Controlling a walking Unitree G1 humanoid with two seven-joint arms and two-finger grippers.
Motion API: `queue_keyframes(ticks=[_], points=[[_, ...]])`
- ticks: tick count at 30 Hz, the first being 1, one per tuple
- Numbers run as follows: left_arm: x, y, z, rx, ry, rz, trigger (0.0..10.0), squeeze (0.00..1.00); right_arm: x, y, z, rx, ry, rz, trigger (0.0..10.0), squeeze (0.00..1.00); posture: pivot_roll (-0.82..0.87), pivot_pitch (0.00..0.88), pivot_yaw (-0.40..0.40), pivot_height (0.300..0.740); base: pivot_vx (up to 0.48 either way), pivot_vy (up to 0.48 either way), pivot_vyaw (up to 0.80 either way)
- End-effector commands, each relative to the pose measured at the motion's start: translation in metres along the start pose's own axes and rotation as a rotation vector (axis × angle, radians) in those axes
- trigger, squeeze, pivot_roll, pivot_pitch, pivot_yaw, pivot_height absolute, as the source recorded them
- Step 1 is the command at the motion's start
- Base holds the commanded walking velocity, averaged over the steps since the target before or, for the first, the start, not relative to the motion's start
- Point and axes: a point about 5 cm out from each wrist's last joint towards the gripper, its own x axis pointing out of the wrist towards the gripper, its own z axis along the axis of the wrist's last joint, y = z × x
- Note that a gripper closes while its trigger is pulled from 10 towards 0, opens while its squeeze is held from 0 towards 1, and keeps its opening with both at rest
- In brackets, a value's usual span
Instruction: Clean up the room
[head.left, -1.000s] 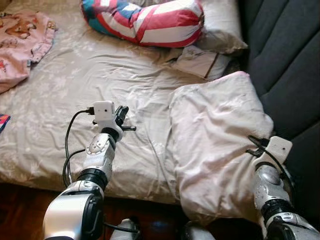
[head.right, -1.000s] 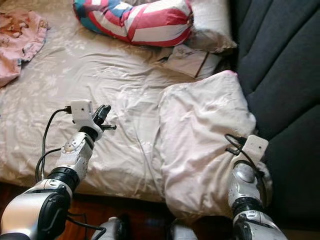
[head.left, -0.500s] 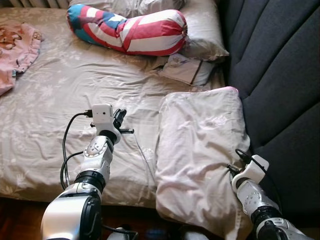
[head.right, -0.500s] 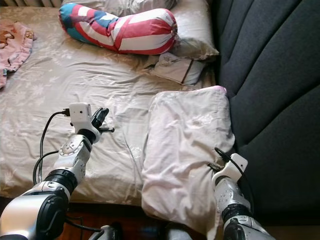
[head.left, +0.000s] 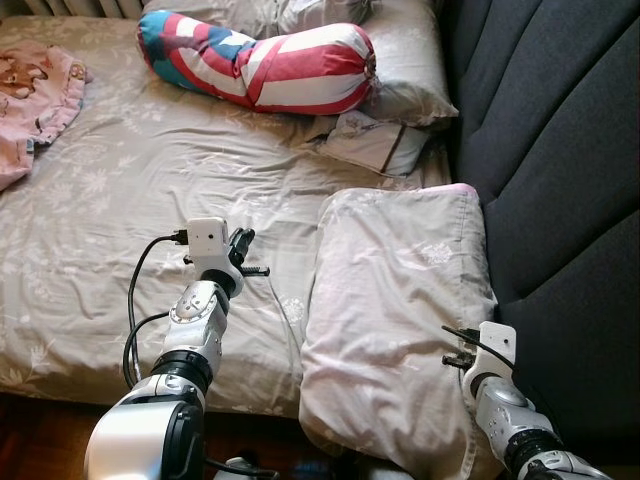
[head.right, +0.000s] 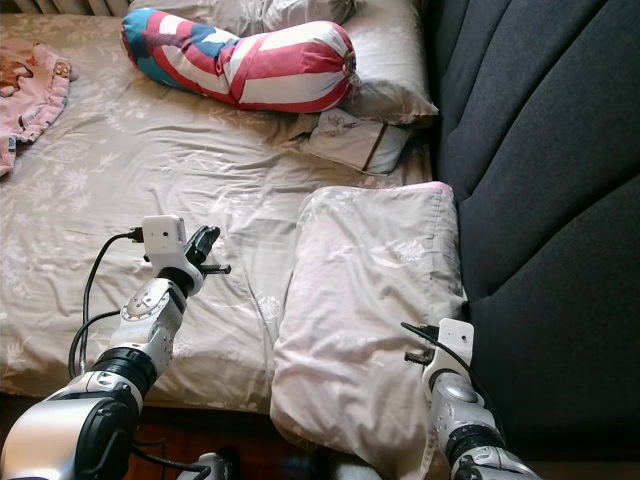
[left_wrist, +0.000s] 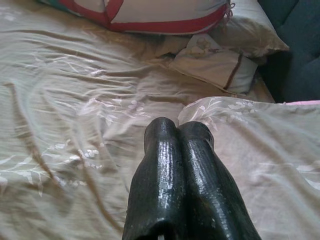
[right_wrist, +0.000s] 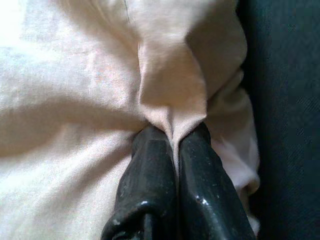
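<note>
right up close, the right gripper (right_wrist: 172, 137) has its two black fingers pinched on a fold of the pale pink pillow (head.left: 400, 310), fabric bunched up between the tips. it grips near the pillow's near right corner, beside the dark upholstered headboard (head.left: 560, 180), and that looks like a hold for dragging or lifting the pillow into place. the pillow lies lengthwise along the bed's right edge, its near end drooping over the mattress side, so it likely wants to go up toward the head.

over on the other side, the left gripper (left_wrist: 177, 127) hovers above the beige floral sheet (head.left: 130, 200), fingers pressed together on nothing, seemingly idle.

further back, a small folded cloth (head.left: 375, 140) lies against a beige pillow (head.left: 410, 70), with a red, white and blue bolster (head.left: 260, 60) resting across it. far left, a pink garment (head.left: 35, 100) lies rumpled on the sheet, still to tidy.
</note>
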Motion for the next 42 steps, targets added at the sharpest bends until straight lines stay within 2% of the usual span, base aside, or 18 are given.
queue_keyframes(ticks=[1,2,5,9,13,16,18,21,24,25,26,27,33,35,36,38,41,42], points=[[-0.004,0.0,-0.009,0.0,0.028,0.001,10.0,0.0,0.0,-0.002,0.002,-0.071,-0.021,-0.013,10.0,0.0,-0.18,0.189,-0.027,0.74,0.0,0.0,0.0],[-0.005,0.0,-0.009,-0.003,0.026,0.0,10.0,0.0,0.001,-0.006,0.012,-0.148,-0.065,-0.04,10.0,0.0,-0.17,0.188,-0.025,0.74,0.0,0.0,0.0],[-0.005,0.0,-0.009,-0.005,0.023,0.001,10.0,0.0,0.001,-0.012,0.024,-0.247,-0.115,-0.086,10.0,0.0,-0.17,0.188,-0.025,0.74,0.0,0.0,0.0],[-0.006,0.0,-0.01,-0.009,0.021,0.003,10.0,0.0,0.001,-0.021,0.049,-0.432,-0.212,-0.149,10.0,0.0,-0.16,0.188,-0.025,0.74,0.0,0.0,0.0],[-0.007,0.001,-0.011,-0.015,0.019,0.007,10.0,0.0,0.002,-0.018,0.049,-0.545,-0.209,-0.131,10.0,0.0,-0.16,0.187,-0.026,0.74,0.0,0.0,0.0],[-0.007,0.001,-0.011,-0.014,0.022,0.007,10.0,0.0,0.002,-0.005,0.022,-0.417,-0.081,-0.017,10.0,0.0,-0.16,0.189,-0.026,0.74,0.0,0.0,0.0],[-0.007,0.0,-0.012,-0.014,0.023,0.006,10.0,0.0,0.002,0.0,0.011,-0.36,-0.049,0.006,10.0,0.0,-0.15,0.189,-0.024,0.74,0.0,0.0,0.0],[-0.007,0.0,-0.012,-0.014,0.024,0.005,10.0,0.0,0.001,0.004,0.004,-0.384,-0.045,0.007,10.0,0.0,-0.15,0.193,-0.022,0.74,0.0,0.0,0.0],[-0.007,0.0,-0.012,-0.013,0.024,0.004,10.0,0.0,0.0,0.005,0.001,-0.356,-0.051,0.007,10.0,0.0,-0.15,0.193,-0.021,0.74,0.0,0.0,0.0],[-0.007,-0.001,-0.011,-0.014,0.024,0.004,10.0,0.0,0.0,0.005,0.001,-0.351,-0.052,0.005,10.0,0.26,-0.15,0.193,-0.021,0.74,0.0,0.0,0.0],[-0.007,-0.001,-0.011,-0.014,0.023,0.005,10.0,0.0,0.0,0.004,0.003,-0.326,-0.064,0.0,10.0,0.75,-0.15,0.193,-0.021,0.74,0.0,0.0,0.0],[-0.007,-0.001,-0.011,-0.015,0.023,0.004,10.0,0.0,0.0,0.004,0.006,-0.316,-0.074,-0.003,10.0,1.0,-0.15,0.192,-0.024,0.74,0.0,0.0,0.0],[-0.006,-0.003,-0.012,-0.018,0.021,0.002,10.0,0.0,0.001,0.0,0.027,-0.292,-0.164,-0.037,10.0,1.0,-0.15,0.19,-0.025,0.74,0.0,0.0,0.0],[-0.006,-0.004,-0.012,-0.021,0.022,0.0,10.0,0.0,0.001,-0.001,0.042,-0.291,-0.24,-0.058,10.0,1.0,-0.16,0.188,-0.025,0.74,0.0,0.0,0.0],[-0.007,-0.005,-0.012,-0.023,0.023,-0.002,10.0,0.0,-0.001,0.0,0.056,-0.273,-0.315,-0.068,10.0,1.0,-0.16,0.187,-0.026,0.74,0.0,0.0,0.0],[-0.007,-0.005,-0.013,-0.024,0.023,-0.003,10.0,0.0,-0.002,0.001,0.063,-0.256,-0.355,-0.066,10.0,1.0,-0.16,0.187,-0.026,0.74,0.0,0.0,0.0],[-0.008,-0.005,-0.014,-0.023,0.028,-0.004,10.0,0.0,-0.004,0.007,0.071,-0.243,-0.408,-0.033,10.0,1.0,-0.16,0.183,-0.028,0.74,0.0,0.0,0.0],[-0.009,-0.005,-0.017,-0.022,0.033,-0.004,10.0,0.0,-0.005,0.014,0.073,-0.226,-0.436,0.024,10.0,1.0,-0.16,0.182,-0.029,0.74,0.0,0.0,0.0]])
